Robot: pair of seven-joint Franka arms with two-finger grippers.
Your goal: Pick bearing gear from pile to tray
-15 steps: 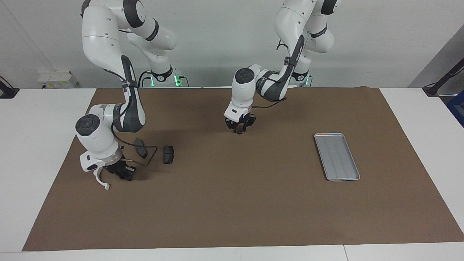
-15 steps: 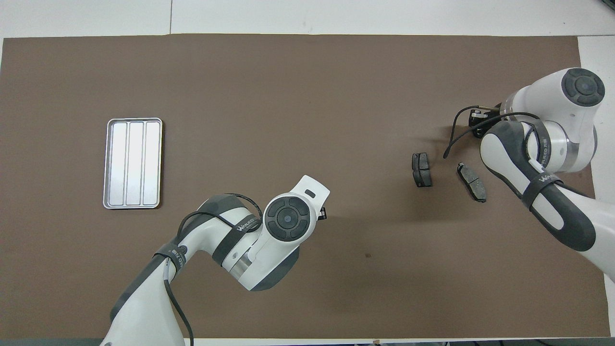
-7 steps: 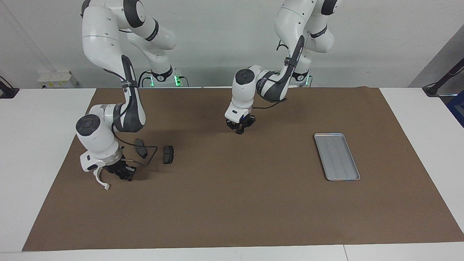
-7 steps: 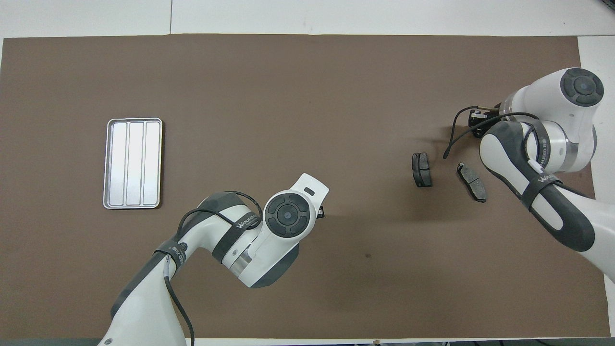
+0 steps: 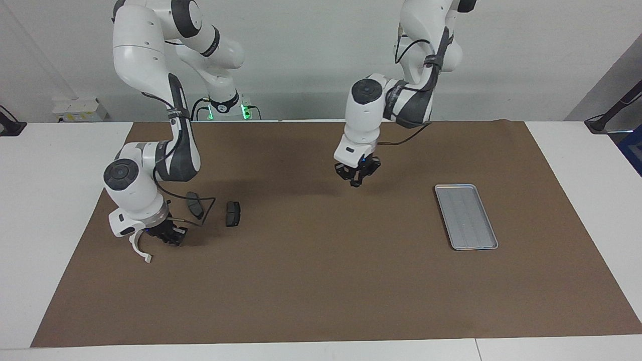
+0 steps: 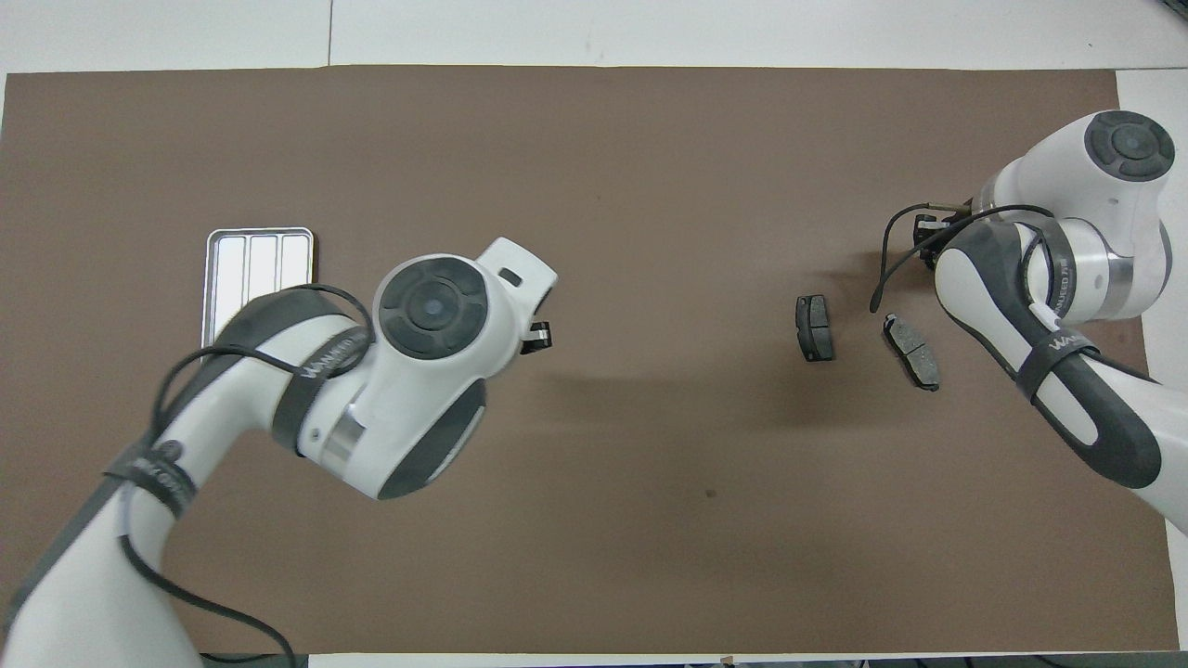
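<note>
Left gripper (image 5: 357, 179): tips partly closed, not touching. Hangs in the air over the brown mat (image 5: 321, 281), short of the tray (image 5: 466, 215) on the side toward the right arm's end of the table. Points straight down, wrist upright; probably suits carrying something small without tipping it. Something small most likely sits between the tips; cannot make out what in either view.

Tray: lies flat on the mat toward the left arm's end, long side running away from the robots, ribs bare, nothing in it. Looks placed well clear of the parts so as to give an open drop zone.

Two dark brake pads (image 5: 233, 213): lie on the mat well apart from the tray, toward the right arm's end, just beside each other but not touching.

Right gripper (image 5: 168, 235): sits low at the mat, farther from the tray than the pads are, just beside a white curved bracket (image 5: 139, 248). Open or closed: cannot tell. Seems to wait over the pile.

No bearing gear identifiable on the mat; likely in the left grip, if anywhere.
</note>
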